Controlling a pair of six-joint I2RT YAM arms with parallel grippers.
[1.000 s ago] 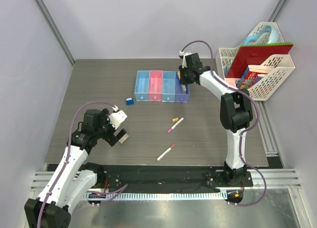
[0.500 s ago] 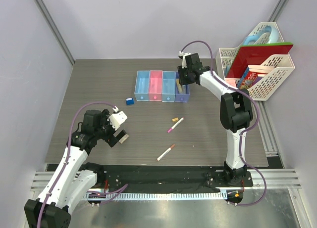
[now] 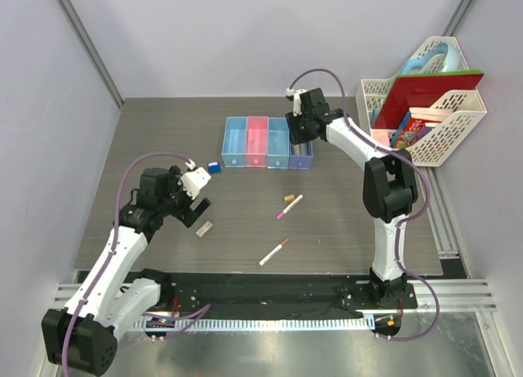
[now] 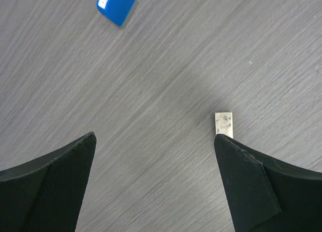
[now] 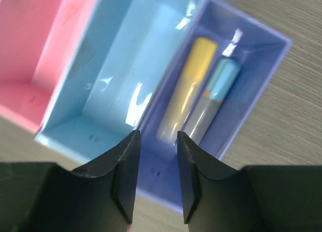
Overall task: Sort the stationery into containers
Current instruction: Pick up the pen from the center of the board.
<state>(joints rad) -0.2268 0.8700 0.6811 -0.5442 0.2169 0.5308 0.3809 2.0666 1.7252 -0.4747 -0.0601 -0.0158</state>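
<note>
My left arm (image 3: 122, 246) rises from its base at the near left, bends at the elbow and leans forward and to the right, with the wrist tipped down. My left gripper (image 3: 196, 207) points downward, its two black fingers (image 4: 55, 186) spread wide apart with nothing between them. My right arm (image 3: 384, 189) stands upright from its base, folds at the elbow and stretches far forward and to the left. My right gripper (image 3: 296, 133) aims down, jaws parted by a narrow gap, holding nothing.
</note>
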